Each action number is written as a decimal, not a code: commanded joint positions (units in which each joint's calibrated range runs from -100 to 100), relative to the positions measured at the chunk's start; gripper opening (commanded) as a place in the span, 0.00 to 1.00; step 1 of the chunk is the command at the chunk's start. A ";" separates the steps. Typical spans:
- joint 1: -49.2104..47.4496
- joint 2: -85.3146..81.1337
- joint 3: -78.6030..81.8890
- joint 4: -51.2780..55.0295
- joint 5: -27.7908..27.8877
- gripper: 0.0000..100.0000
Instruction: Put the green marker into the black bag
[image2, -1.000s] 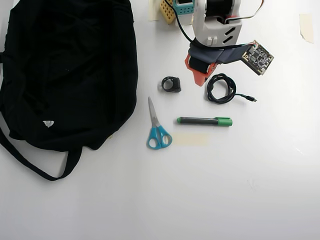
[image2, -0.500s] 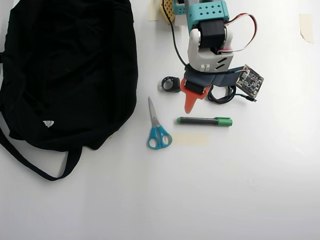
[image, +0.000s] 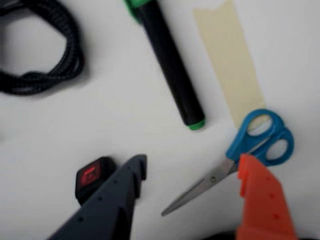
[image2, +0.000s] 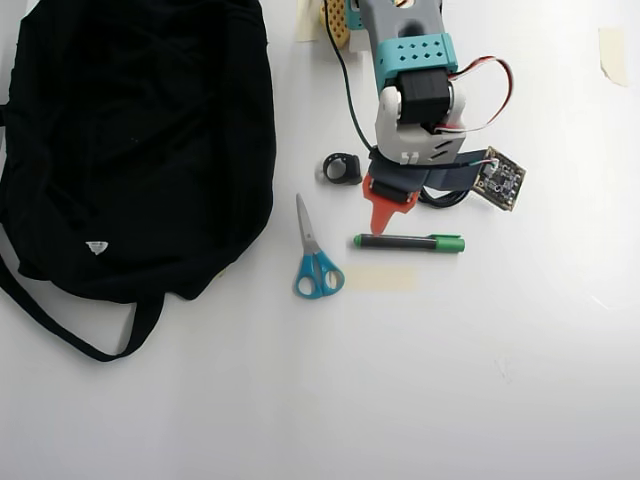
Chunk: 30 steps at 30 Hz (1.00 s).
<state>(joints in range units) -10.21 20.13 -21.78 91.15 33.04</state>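
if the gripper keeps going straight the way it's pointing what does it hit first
Probably the green marker: the open gripper aims at its barrel, between the scissors and a small black gadget. Height is unclear.

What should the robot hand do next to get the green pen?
Probably move forward a little and lower over the green marker. In the wrist view the gripper is open and holds nothing, and the marker lies just beyond its fingertips on the table, apart from the scissors. The black bag comes later.
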 joint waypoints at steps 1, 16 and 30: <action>0.19 0.70 -6.88 2.99 2.51 0.25; -6.84 0.86 -7.87 7.90 4.66 0.25; -8.56 7.50 -11.47 3.50 4.61 0.36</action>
<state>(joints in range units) -18.66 26.53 -27.83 96.05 37.58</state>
